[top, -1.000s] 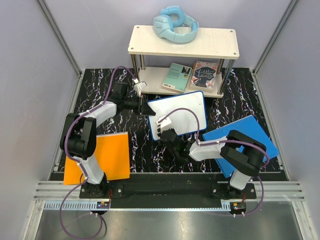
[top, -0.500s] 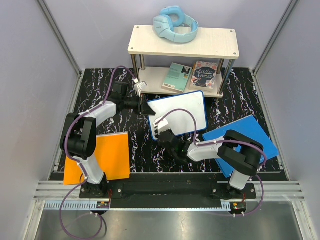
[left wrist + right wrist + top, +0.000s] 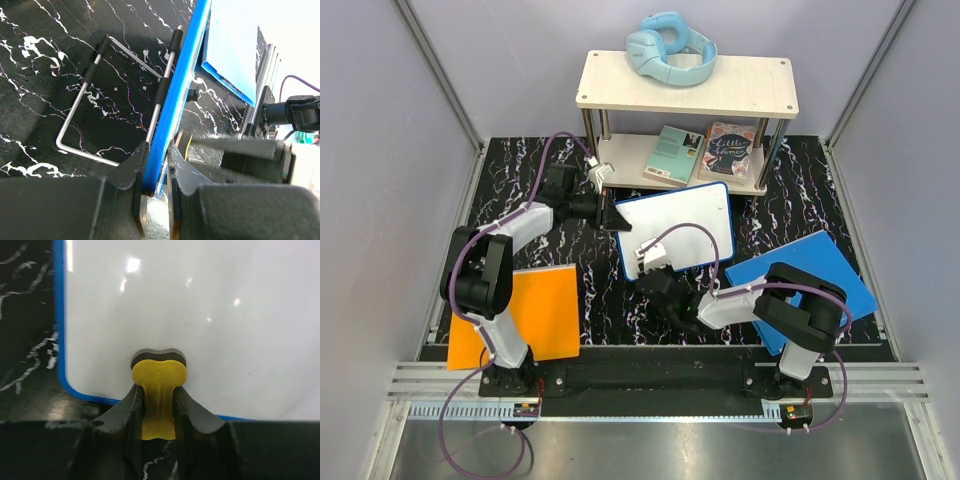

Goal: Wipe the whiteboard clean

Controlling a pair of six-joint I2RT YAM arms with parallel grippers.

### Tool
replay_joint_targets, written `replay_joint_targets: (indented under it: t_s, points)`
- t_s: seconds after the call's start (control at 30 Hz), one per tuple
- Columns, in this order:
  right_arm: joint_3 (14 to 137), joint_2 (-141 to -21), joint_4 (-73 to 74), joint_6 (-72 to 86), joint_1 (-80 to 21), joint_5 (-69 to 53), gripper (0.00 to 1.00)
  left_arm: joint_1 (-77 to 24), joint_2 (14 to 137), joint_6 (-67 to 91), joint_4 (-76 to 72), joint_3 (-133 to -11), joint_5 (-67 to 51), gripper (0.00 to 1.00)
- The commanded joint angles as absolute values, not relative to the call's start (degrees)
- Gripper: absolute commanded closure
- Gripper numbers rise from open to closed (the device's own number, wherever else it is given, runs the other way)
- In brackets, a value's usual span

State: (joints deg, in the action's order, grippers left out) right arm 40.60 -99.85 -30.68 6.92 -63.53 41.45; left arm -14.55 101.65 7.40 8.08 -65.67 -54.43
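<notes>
The whiteboard, white with a thin blue rim, stands tilted on the black marbled table in front of the shelf. Its face shows no writing. My left gripper is shut on the board's left edge; the blue rim runs between its jaws in the left wrist view. My right gripper is shut on a yellow foam eraser, whose dark felt presses against the board's lower left part. A wire stand lies behind the board.
A solid orange panel lies at the left front, a solid blue panel at the right front. A two-level shelf at the back holds blue headphones and two books.
My right gripper with the eraser has barely moved and is still near the board's lower left corner. The left gripper and board have stayed put.
</notes>
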Motion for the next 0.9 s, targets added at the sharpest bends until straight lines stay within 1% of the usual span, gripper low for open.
replay_joint_targets:
  t_s: [0.0, 0.2, 0.3, 0.33, 0.43, 0.53, 0.67, 0.87]
  points:
    - [36.4, -96.7, -27.8, 8.9, -61.8, 52.7, 1.0, -15.2, 103.0, 1.4, 9.8, -66.2, -46.2, 1.0]
    - [35.4, -95.5, -27.1, 10.1, -58.9, 53.8, 1.0, -15.2, 103.0, 1.4, 9.9, -66.1, -46.1, 1.0]
    - [36.0, -95.5, -28.0, 9.0, -58.7, 51.9, 1.0, -15.1, 103.1, 1.4, 9.8, -66.1, -46.1, 1.0]
    - [36.2, -95.5, -28.4, 8.7, -58.7, 49.5, 1.0, -15.1, 103.1, 1.4, 9.9, -66.2, -46.1, 1.0]
    - [37.3, -96.9, -32.8, 5.5, -58.7, 45.9, 1.0, -15.1, 103.3, 1.4, 9.8, -66.3, -46.1, 1.0]
    - [40.2, -99.1, -33.0, 3.6, -58.7, 43.9, 1.0, -15.2, 103.0, 1.3, 9.8, -66.0, -46.0, 1.0]
    - [41.8, -98.2, -33.0, 2.5, -58.8, 42.5, 1.0, -15.2, 102.5, 1.1, 9.8, -65.9, -45.7, 1.0]
    - [44.6, -91.9, -21.4, 4.3, -58.8, 43.6, 1.0, -15.1, 101.2, 0.4, 11.4, -65.0, -44.9, 1.0]
